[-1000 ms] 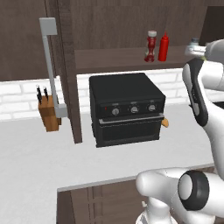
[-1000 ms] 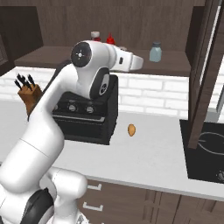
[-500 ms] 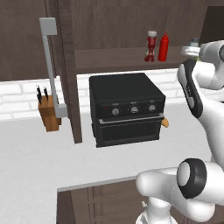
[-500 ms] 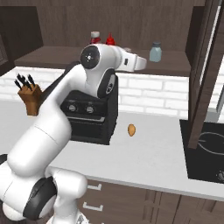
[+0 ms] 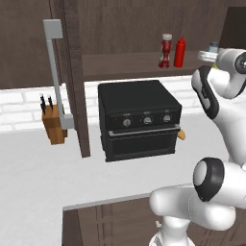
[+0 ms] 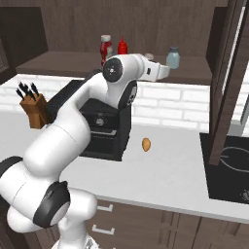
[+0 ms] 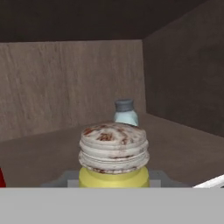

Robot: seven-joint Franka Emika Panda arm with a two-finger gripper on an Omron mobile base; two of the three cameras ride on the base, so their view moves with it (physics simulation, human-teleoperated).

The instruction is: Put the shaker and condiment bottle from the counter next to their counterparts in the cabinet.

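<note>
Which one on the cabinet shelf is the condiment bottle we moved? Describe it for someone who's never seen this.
Look at the dark wood cabinet shelf above the black countertop oven. Two red bottles stand side by side there. The condiment bottle is the left one: tall, narrow-waisted, with a white-grey cap, unlike the all-red squeeze bottle with its pointed nozzle.

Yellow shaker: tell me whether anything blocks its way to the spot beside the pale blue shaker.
Nothing visible does. In the hand view the yellow shaker sits held in the gripper, and bare cabinet shelf lies between it and the pale blue shaker straight ahead near the back corner.
</note>
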